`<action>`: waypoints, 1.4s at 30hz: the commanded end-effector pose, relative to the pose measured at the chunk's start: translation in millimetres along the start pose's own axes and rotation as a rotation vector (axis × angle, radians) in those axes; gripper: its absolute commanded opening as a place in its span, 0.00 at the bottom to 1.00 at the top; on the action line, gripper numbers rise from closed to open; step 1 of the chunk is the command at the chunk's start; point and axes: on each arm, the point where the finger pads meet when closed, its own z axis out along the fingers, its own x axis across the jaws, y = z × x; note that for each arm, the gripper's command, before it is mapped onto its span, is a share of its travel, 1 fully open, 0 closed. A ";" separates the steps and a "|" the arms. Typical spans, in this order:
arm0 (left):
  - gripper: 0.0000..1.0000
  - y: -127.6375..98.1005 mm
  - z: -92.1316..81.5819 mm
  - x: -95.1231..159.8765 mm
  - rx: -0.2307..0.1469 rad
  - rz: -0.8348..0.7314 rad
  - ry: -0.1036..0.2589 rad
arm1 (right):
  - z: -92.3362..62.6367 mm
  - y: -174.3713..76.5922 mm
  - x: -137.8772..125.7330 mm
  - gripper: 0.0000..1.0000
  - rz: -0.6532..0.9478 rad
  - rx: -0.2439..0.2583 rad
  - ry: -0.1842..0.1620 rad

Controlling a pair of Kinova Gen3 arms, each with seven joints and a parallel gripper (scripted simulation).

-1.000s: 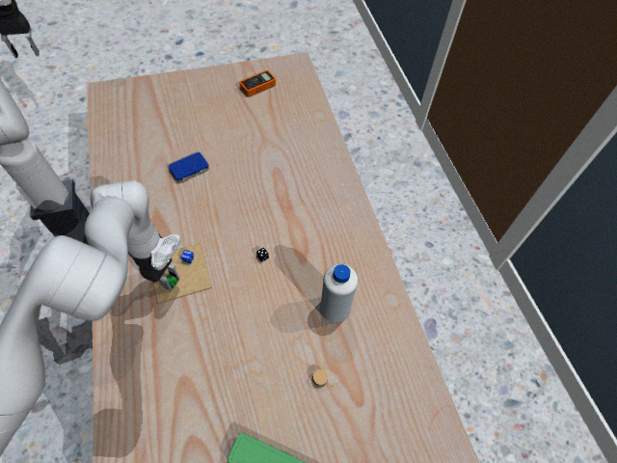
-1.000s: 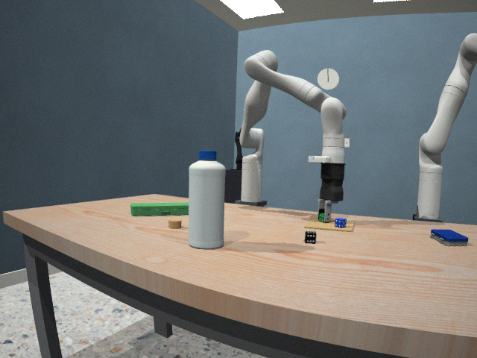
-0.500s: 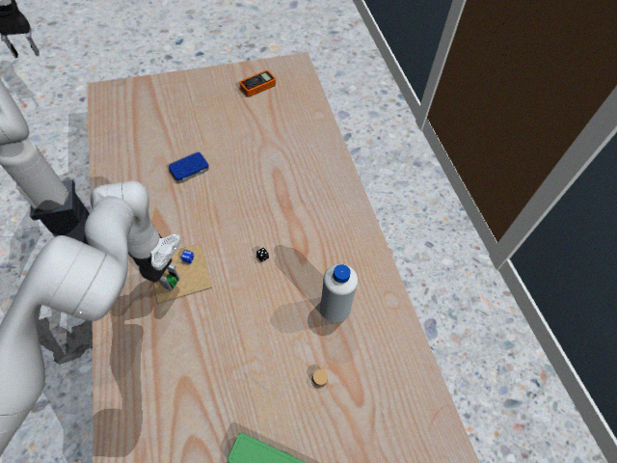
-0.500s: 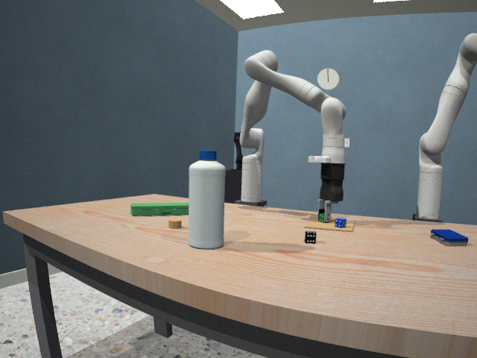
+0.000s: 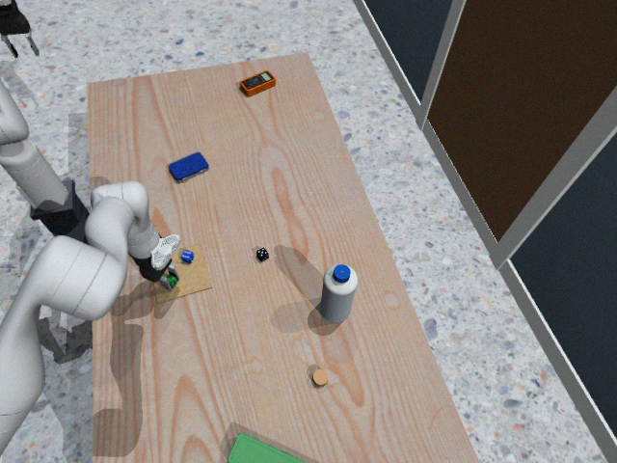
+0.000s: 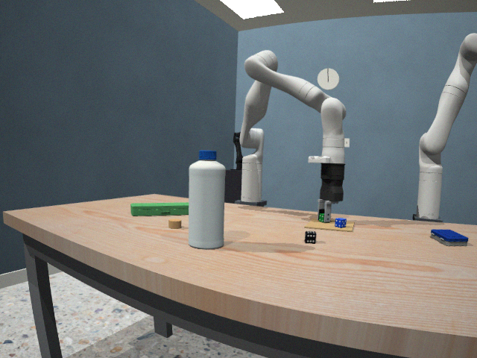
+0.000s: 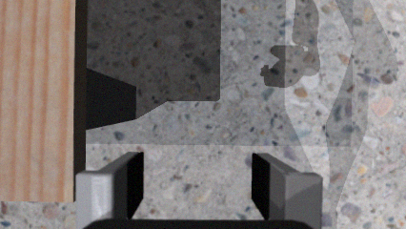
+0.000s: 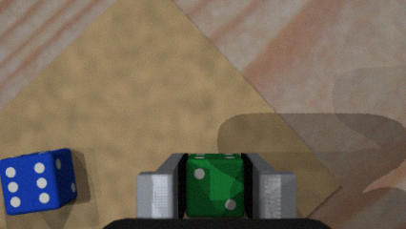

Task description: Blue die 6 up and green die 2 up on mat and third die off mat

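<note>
1. right wrist view: the right gripper [image 5: 170, 278] [image 6: 324, 218] [image 8: 214, 176] is part closed on the green die [image 5: 172, 281] [image 6: 321, 217] [image 8: 214, 191], with one finger against each side.
2. the green die's upper face has two pips, set corner to corner. it sits over the mat [image 5: 195, 279] [image 6: 327, 227] [image 8: 143, 91], low down; whether it touches the mat i cannot tell.
3. the blue die [image 5: 187, 256] [image 6: 340, 222] [image 8: 32, 183] is on the mat, a little apart from the green one, with six pips up. it looks flat, and the top view has all of it inside the mat's edges.
4. the black die [image 5: 262, 255] [image 6: 310, 237] is off the mat, on the bare wood of the worktop [image 5: 224, 209] [image 6: 269, 277] [image 7: 33, 95].
5. the left gripper [image 5: 20, 45] [image 7: 197, 176] is wide apart with nothing in it, out past the worktop's edge and above the floor.
6. a white bottle [image 5: 337, 296] [image 6: 206, 203] with a blue cap stands upright, well apart from the mat. a small round wooden disc [image 5: 319, 377] [image 6: 174, 223] and a green box [image 5: 258, 450] [image 6: 159, 209] lie on the worktop too.
7. a blue case [image 5: 188, 166] [image 6: 449, 236] and an orange meter [image 5: 257, 83] lie on the other side of the mat from the green box.

No visible change between the earlier pictures and now
</note>
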 end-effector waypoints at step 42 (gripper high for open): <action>1.00 -1.1 -0.5 -2.3 0.006 0.002 -0.007 | -6.6 1.5 0.0 0.79 0.000 0.000 -0.002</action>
